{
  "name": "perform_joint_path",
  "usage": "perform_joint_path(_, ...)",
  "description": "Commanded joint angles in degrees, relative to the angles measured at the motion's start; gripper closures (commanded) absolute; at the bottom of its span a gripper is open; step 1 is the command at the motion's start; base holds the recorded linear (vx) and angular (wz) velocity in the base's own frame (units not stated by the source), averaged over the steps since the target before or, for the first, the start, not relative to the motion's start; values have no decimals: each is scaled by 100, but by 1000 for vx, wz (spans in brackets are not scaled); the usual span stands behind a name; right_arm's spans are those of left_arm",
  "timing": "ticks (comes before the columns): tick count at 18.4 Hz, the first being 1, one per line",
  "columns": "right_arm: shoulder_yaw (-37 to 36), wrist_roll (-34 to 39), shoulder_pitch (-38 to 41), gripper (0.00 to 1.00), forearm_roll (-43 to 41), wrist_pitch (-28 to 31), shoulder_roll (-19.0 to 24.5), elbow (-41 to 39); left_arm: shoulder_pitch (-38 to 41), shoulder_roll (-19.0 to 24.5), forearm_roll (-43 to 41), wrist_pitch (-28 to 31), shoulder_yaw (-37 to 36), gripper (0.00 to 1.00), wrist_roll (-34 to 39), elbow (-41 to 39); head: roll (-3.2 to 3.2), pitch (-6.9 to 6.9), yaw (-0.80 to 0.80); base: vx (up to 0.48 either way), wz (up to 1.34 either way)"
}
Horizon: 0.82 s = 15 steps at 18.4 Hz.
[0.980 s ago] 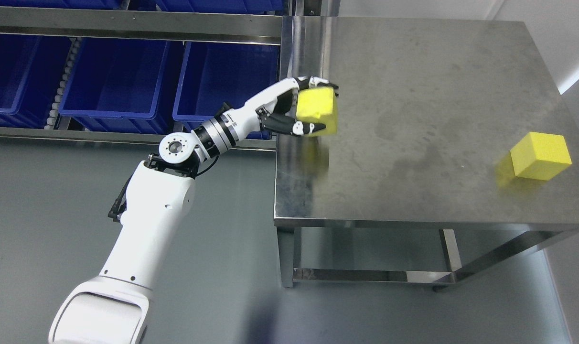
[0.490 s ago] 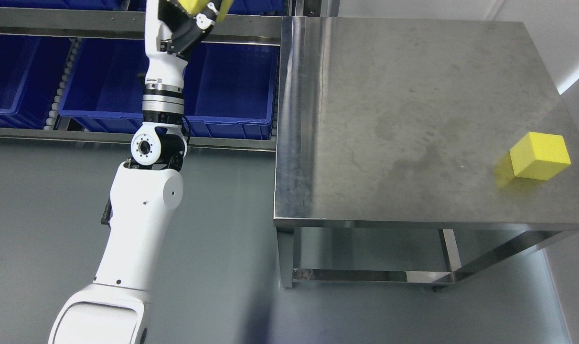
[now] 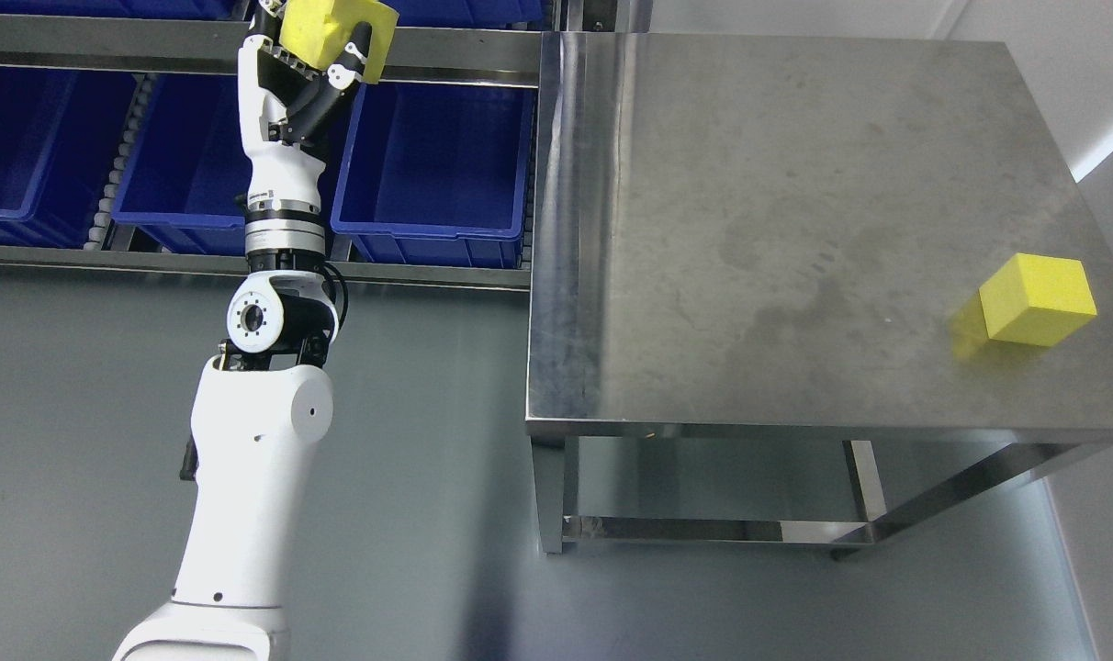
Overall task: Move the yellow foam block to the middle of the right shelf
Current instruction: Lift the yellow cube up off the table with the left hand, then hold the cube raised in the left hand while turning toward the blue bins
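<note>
Yellow foam block [image 3: 336, 29]: bright, porous, cube-shaped, clasped by left hand [image 3: 304, 69] before shelf rail [image 3: 465, 46].

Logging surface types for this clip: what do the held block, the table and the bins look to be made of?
Yellow block in the left hand: likely foam, matte, finely textured faces.
Table: apparently stainless steel, brushed, with dull reflections and smudges; it mirrors the second yellow block.
Blue bins: probably moulded plastic, smooth, slightly glossy, with rolled rims.

Grey floor [image 3: 410, 514], steel table [image 3: 795, 211] at right with lower crossbars, steel shelf rack [image 3: 152, 50] holding blue bins [image 3: 428, 165], white wall [image 3: 1052, 64] top right.
</note>
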Motion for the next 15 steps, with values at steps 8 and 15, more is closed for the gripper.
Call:
perform_joint_path(8,1,2,9,0,18,1,-100,-100,337,94,-244,123,506,52,-80,-1053,0,0,0,7,97)
perform_joint_path(15,1,2,9,0,18,1,-100,-100,812,397,-244,114,849,52,-116,-1501,0,-1,0,-1,716)
